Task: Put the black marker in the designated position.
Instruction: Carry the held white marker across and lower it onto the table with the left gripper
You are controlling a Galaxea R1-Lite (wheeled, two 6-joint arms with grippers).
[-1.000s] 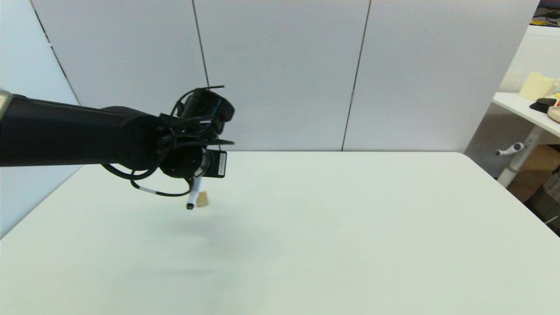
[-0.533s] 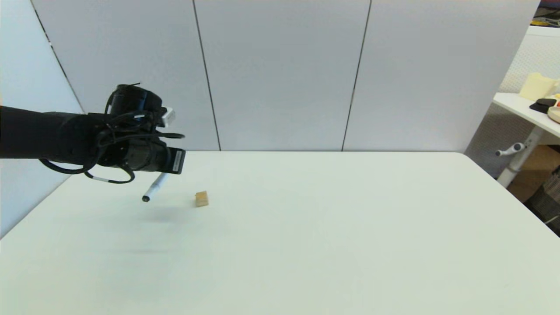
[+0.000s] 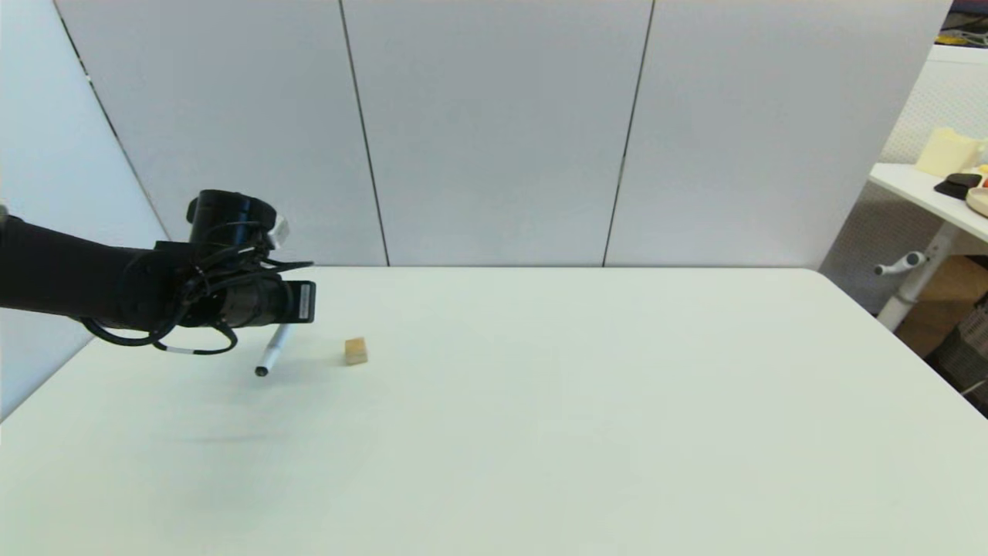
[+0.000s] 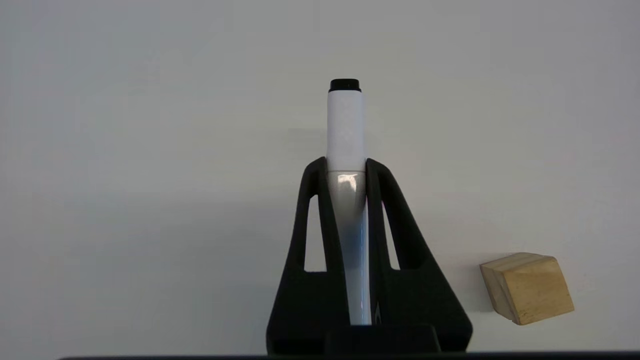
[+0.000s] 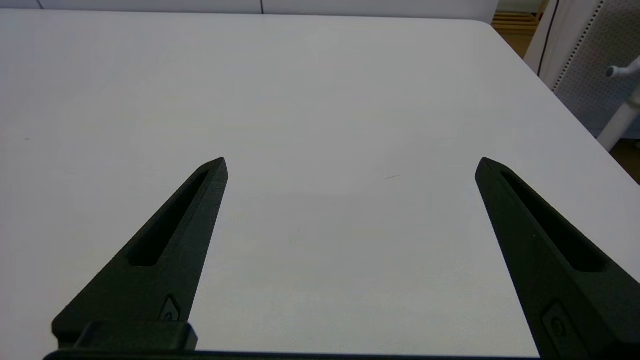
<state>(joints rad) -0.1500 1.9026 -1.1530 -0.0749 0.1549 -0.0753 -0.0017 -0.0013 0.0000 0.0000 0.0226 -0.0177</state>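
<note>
Holding the slim white-barrelled black marker [image 4: 346, 130] lengthwise between my 2 fingers, my left tool [image 4: 346, 167] hangs above the far left part of the white tabletop [image 3: 540, 432]. The marker sticks out past my fingertips, slanting down with its black end lowest; I cannot tell whether that end touches the surface. A small tan wooden cube [image 3: 355, 351] sits near it, toward my right, apart from it. My right tool [image 5: 350, 165] is spread wide over bare tabletop.

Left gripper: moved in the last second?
Yes. The left gripper, shut on the white-barrelled black marker, went leftward, away from the stationary small tan wooden cube.
</note>
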